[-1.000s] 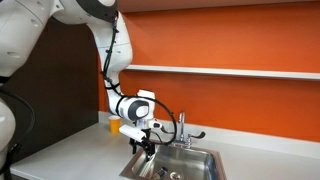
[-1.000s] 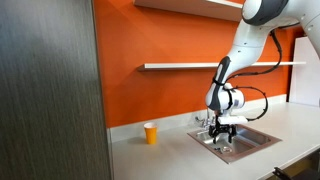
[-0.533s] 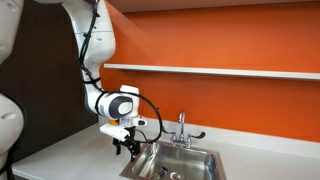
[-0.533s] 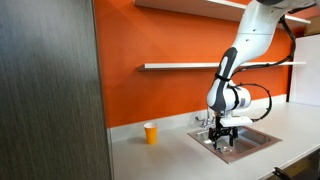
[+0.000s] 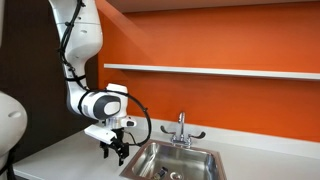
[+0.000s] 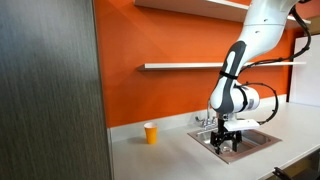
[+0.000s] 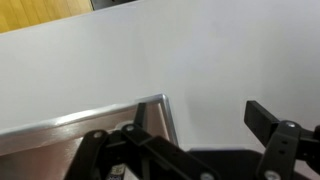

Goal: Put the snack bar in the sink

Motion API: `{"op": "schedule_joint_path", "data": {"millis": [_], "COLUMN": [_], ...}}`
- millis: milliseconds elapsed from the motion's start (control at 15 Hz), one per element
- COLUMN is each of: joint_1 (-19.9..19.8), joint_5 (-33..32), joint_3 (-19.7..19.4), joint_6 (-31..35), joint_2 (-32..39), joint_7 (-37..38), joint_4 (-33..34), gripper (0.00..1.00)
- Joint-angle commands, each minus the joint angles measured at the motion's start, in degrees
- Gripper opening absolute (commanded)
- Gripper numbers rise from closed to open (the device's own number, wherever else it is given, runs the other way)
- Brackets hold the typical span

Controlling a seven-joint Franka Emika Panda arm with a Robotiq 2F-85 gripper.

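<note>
Stainless steel marks the sink (image 5: 205, 152), which sits at the lower middle of the frame in an exterior view. Its chrome faucet (image 5: 181, 128) stands upright at the back rim against the orange wall (image 5: 220, 40). Your gripper (image 5: 118, 152) hangs just left of the basin's near corner there, over the white counter (image 5: 60, 160) rather than over the basin. In an exterior view taken from another side, the gripper (image 6: 228, 145) shows at the lower right of the frame, close by the sink (image 6: 262, 137), pointing down.

The wrist view gives you the clearest read on the pincer. Its dark fingers (image 7: 280, 130) stand wide apart along the bottom of the frame with only bare counter (image 7: 200, 50) between them, so it is spread and has hold of nothing. The sink's rim corner (image 7: 150, 103) lies near the middle of that view, just beside the left finger linkage.

As for the snack bar (image 5: 166, 174), you can see a small light-and-dark shape on the basin floor at the bottom edge of the frame, apart from the gripper. It is too small for its wrapper to be made out.

An orange-yellow cup (image 6: 150, 133) stands upright on the counter at the lower middle, near the wall and well apart from the sink. A white shelf (image 6: 190, 66) runs along the wall above it.
</note>
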Motion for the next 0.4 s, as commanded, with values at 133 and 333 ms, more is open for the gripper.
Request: {"op": "schedule_joint_path", "data": {"millis": [133, 333], "joint_1": [-0.6, -0.6], "joint_5": [-0.4, -0.4], "joint_3": [0.8, 0.8], "joint_6": [0.6, 0.7], "joint_2": [-1.4, -1.7], "joint_7": [0.8, 0.8], "joint_4": [-2.0, -2.1], "gripper": [1.0, 1.0]}}
